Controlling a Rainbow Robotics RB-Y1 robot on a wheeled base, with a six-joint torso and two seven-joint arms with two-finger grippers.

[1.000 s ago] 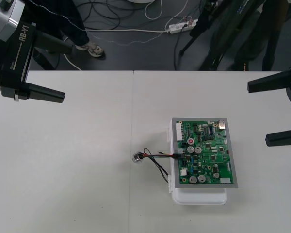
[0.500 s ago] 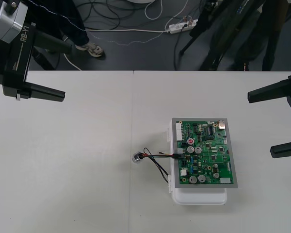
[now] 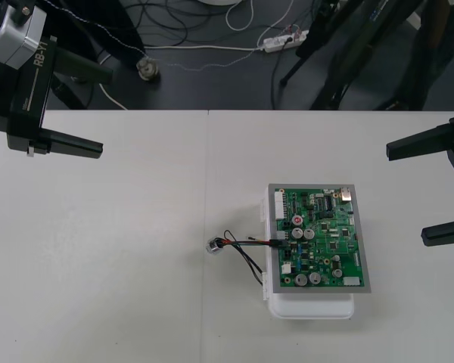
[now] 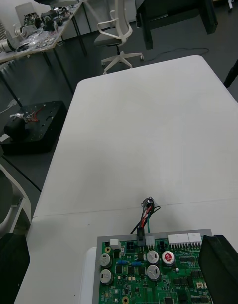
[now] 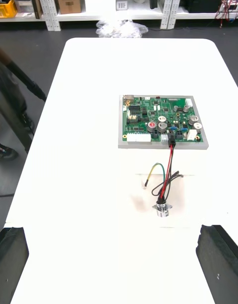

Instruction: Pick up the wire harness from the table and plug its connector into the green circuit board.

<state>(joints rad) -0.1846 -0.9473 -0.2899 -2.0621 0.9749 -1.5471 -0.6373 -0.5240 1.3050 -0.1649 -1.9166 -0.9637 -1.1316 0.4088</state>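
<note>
Front view puts the wire harness (image 3: 242, 246) with its plug (image 3: 278, 243) at the left edge of the green circuit board (image 3: 321, 238). Its wires run left to the round socket (image 3: 212, 246), which lies on the counter (image 3: 121, 265) just beside the white base (image 3: 310, 306). In the left wrist view the plug (image 5: 172, 141) appears seated in a board connector, though how deep it sits is hard to judge from this height.

The left jaws hang at the far left corner of the counter, spread wide and holding nothing, with their fingers (image 5: 12, 264) at the two bottom corners of that arm's own view. The right jaws wait at the right edge, well apart from the board, fingers (image 3: 420, 142) wide apart and empty.

Against a second ago, the left jaws have drawn a little farther toward the far left, and the right jaws have shifted slightly, their gap unchanged. Since half a second ago neither has moved noticeably. Harness, plug and socket lie exactly as before. With both arms backed off and nothing disturbed, the plugging looks done.
</note>
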